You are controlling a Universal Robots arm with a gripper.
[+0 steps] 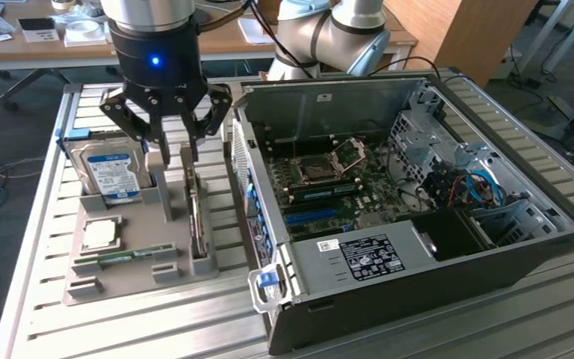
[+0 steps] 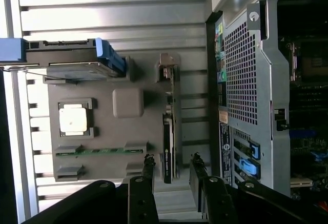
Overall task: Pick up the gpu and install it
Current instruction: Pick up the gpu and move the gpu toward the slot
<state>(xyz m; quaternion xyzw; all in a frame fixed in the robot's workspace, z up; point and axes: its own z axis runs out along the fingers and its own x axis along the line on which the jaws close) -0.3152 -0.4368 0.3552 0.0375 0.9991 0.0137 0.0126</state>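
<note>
Exterior view: your gripper [image 1: 173,157] hangs over the far end of the grey holder tray [image 1: 147,224], fingers spread and holding nothing. The gpu [image 1: 198,221] stands on edge in the slot along the tray's edge nearest the open computer case [image 1: 466,284], not yet lifted. Along the tray's opposite edge you find the blue-labelled hard drive [image 1: 110,173] upright at the far corner, the processor [image 1: 101,233] lying flat near the middle, and the green memory stick [image 1: 128,258] towards the near edge. Tray and case rest on the slatted metal table [image 1: 117,329]. Wrist view: your gripper [image 2: 171,160] shows two fingers [image 2: 148,172] set apart, one on each side of the gpu [image 2: 168,131], the case [image 2: 251,80] just beside the card
</note>
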